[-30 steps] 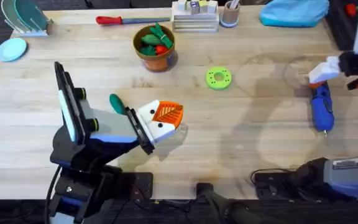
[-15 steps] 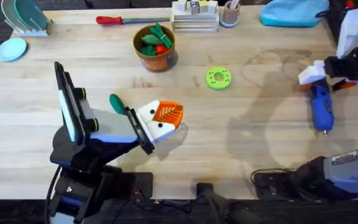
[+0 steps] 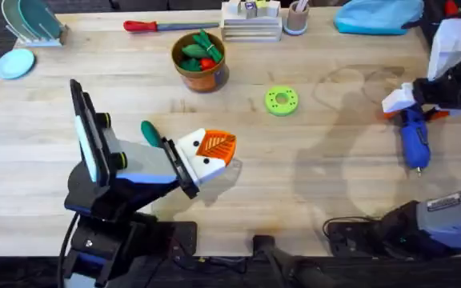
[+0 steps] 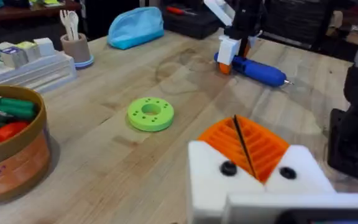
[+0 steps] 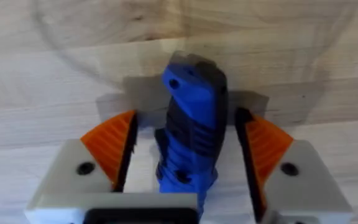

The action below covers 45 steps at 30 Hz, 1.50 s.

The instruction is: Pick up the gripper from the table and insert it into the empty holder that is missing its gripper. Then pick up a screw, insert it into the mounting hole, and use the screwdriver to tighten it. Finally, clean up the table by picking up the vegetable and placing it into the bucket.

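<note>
Right wrist view: the screwdriver (image 5: 190,134) lies on the table (image 5: 55,56) between the two fingers of the right gripper (image 5: 190,149). The orange ribbed pads (image 5: 112,146) stand on either side of its blue body with a gap left on each side, so the jaws are spread wide and straddle the tool without clamping it. In the overhead view the same screwdriver (image 3: 414,138) lies at the right side of the table, its metal tip pointing toward the near edge, with the right gripper (image 3: 402,102) over its far end.

The left gripper (image 3: 209,154) hangs over the middle-left of the table (image 3: 310,176). In the left wrist view its orange pads (image 4: 246,144) meet along one thin dark line, so the fingers are pressed together with nothing between them.

The vegetable (image 3: 149,130), dark green and oval, lies on the wood just beside the left arm, on its far side. The bucket (image 3: 199,60) stands near the far edge, holding green and red toy pieces. A lime-green disc (image 3: 281,100) with holes lies to its right, between bucket and screwdriver. A red-handled tool (image 3: 152,26) lies along the far edge.
</note>
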Motion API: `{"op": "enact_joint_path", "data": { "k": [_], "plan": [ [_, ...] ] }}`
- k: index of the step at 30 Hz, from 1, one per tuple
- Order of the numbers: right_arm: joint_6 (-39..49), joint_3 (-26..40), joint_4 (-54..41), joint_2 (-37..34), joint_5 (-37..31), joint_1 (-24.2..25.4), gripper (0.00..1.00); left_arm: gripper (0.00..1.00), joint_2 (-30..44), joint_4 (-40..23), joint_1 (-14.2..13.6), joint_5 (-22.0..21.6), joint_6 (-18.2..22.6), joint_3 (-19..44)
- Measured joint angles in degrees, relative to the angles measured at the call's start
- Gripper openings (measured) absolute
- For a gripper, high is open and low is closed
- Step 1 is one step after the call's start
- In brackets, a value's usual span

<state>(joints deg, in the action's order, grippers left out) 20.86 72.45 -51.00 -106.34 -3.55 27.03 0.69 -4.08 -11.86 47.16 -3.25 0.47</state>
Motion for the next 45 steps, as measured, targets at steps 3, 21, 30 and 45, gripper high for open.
{"op": "enact_joint_path", "data": {
  "k": [3, 21, 30, 45],
  "plan": [
    [0.1, -0.1, 0.1, 0.0, -0.2, 0.0, 0.651, 0.012, 0.0, 0.0, 0.0, 0.0, 0.0, 0.0],
    [0.4, -0.3, 0.2, 0.1, -1.5, 0.2, 0.022, 0.012, 0.0, 0.0, 0.0, 0.0, 0.0, 0.0],
    [0.4, -0.2, -2.5, 4.3, -0.7, -0.3, 0.021, 0.012, 0.0, 0.0, 0.0, 0.0, 0.0, 0.0],
    [-7.1, 0.2, 6.1, 21.3, -0.5, -1.8, 0.021, 0.012, 0.0, 0.0, 0.0, 0.0, 0.0, 0.0]
  ]
}}
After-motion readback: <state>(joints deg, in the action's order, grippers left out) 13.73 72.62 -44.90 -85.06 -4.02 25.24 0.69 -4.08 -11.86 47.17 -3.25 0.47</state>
